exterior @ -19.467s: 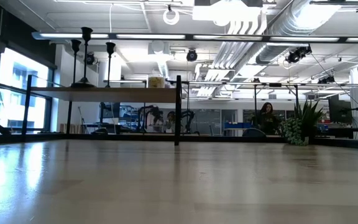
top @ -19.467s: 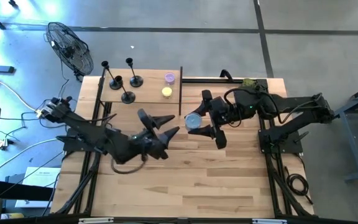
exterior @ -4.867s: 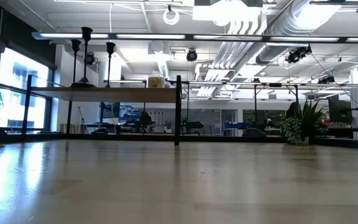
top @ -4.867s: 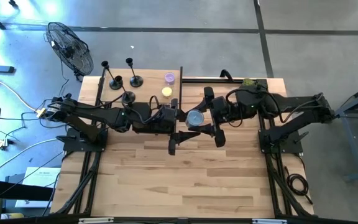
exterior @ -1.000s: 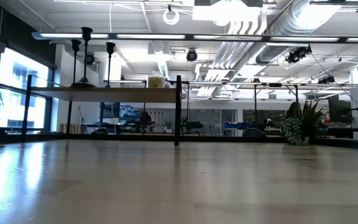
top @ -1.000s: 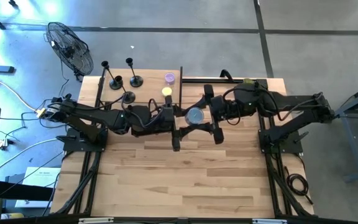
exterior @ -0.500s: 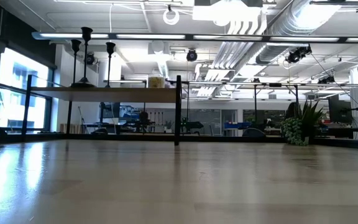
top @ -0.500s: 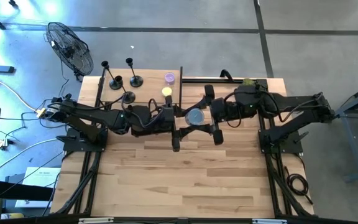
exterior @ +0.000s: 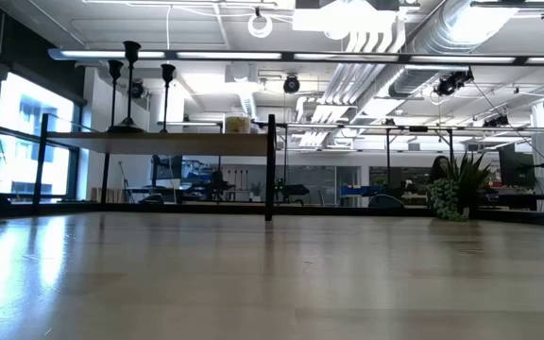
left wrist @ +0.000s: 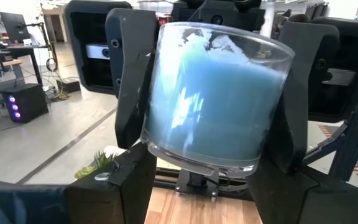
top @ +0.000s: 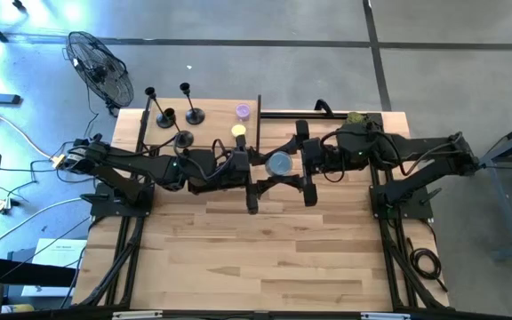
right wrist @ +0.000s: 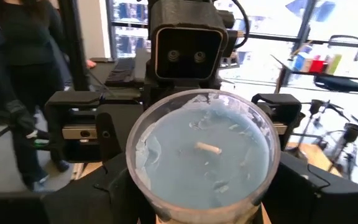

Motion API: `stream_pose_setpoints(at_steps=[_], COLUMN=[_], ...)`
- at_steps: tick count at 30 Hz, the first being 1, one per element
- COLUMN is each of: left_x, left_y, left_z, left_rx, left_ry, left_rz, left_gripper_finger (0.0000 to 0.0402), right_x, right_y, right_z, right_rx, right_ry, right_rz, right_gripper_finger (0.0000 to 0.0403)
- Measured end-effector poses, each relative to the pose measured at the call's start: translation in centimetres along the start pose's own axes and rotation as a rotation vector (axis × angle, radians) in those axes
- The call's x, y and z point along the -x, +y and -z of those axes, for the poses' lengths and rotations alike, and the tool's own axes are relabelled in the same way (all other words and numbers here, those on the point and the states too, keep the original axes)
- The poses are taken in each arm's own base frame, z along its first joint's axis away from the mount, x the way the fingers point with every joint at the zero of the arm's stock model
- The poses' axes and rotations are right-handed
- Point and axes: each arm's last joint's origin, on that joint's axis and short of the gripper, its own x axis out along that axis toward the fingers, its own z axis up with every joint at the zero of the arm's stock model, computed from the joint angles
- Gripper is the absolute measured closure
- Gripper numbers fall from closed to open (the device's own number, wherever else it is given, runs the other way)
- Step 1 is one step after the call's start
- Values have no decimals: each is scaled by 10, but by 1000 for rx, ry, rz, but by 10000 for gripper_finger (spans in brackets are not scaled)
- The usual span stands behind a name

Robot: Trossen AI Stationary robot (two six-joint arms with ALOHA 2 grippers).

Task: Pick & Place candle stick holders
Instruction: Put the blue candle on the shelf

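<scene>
Right wrist view, blue candle jar, both grippers

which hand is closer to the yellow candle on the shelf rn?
Left. The left hand sits just below the yellow candle; the right hand, gripping the blue candle jar, is farther right, past the shelf's post.

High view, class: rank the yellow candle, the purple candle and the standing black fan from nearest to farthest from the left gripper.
1. Yellow candle, on the raised shelf just beyond the left gripper.
2. Purple candle, farther back on that shelf.
3. Standing black fan, off the table's far left corner.
</scene>
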Motion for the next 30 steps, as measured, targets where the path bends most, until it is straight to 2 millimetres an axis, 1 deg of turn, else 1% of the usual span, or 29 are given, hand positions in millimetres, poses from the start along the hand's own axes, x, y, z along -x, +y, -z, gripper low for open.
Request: stream_pose_setpoints(at_steps=[7,12,15,26,30], left_x=[0,0,0,0,0], left_y=[0,0,0,0,-1], left_z=[0,-1,-1,-1,-1], left_rx=[1,6,7,5,4], left_ry=[-2,-8,-8,-4,-4], left_rz=[0,-1,-1,7,28], left_gripper_finger=[181,181,181,181,181], right_x=[0,0,0,0,0], right_y=[3,3,3,5,5], right_z=[-2,-4,-4,-4,-4], right_rx=[43,34,3,-9,-3], right_ry=[-17,-35,-37,-40,-38], right_rz=[18,70,70,58,95], right_gripper_finger=[148,148,148,148,148])
